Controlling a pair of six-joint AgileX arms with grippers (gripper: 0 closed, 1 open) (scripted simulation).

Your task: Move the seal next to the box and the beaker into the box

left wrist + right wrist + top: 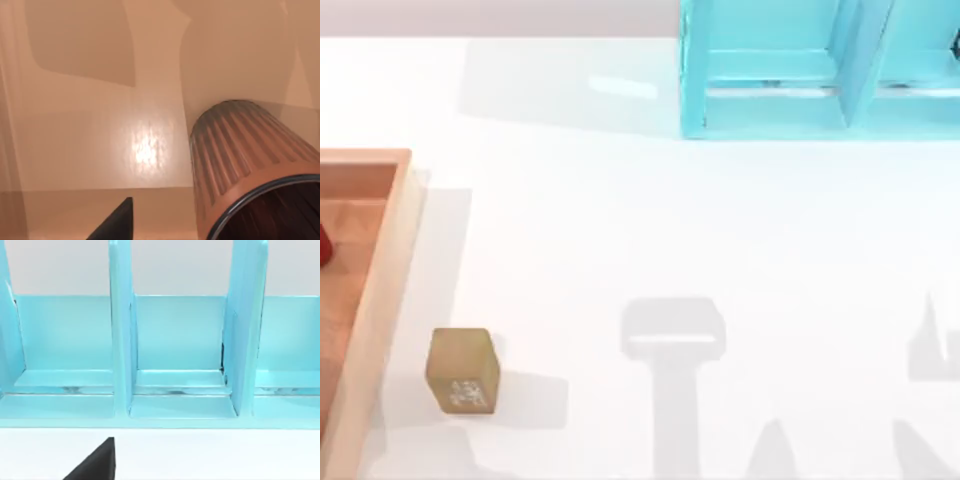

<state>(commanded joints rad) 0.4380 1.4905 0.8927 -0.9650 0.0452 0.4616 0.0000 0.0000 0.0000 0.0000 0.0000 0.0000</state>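
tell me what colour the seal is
Tan-brown, with whitish carved marks on one face; the seal shows best in the top view.

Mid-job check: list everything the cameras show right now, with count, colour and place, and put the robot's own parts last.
box: one, light-wood rim, orange-brown floor, top view's left edge.
beaker: one, reddish-brown ribbed outside, dark inside, standing on the box floor in the left wrist view.
seal: one, tan-brown block with whitish marks on one face, on the table just right of the box rim, apart from it.
shelf unit: one, turquoise, far right of the table.
table: one, white.
left gripper finger: dark tip, over the box floor.
right gripper finger: dark tip, facing the shelf unit.
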